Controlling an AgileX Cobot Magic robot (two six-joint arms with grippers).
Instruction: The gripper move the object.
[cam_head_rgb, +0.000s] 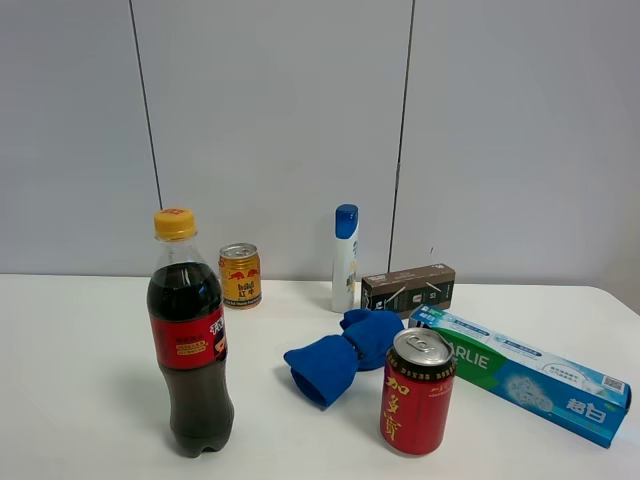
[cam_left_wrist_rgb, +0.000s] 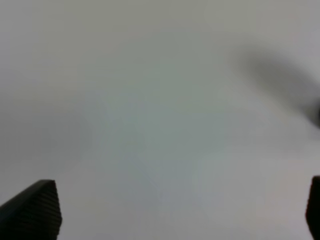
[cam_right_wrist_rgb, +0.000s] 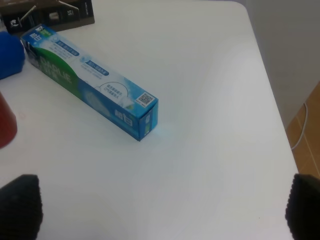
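Red drink can with yellow characters and silver top; blue cloth; blue-green-white toothpaste box; gold-yellow can; white surface.

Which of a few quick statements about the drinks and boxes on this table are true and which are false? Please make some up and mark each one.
1. The red can stands upright near the front of the white table. True.
2. The cola bottle has lost its cap. False: a yellow cap sits on it.
3. The blue cloth lies behind and to the left of the red can in the high view. True.
4. The toothpaste box stands on end. False: it lies flat on its long side.
5. The right gripper is closed on the red can. False: its fingers are spread wide with nothing between them.
6. The small gold can is shorter than the cola bottle. True.
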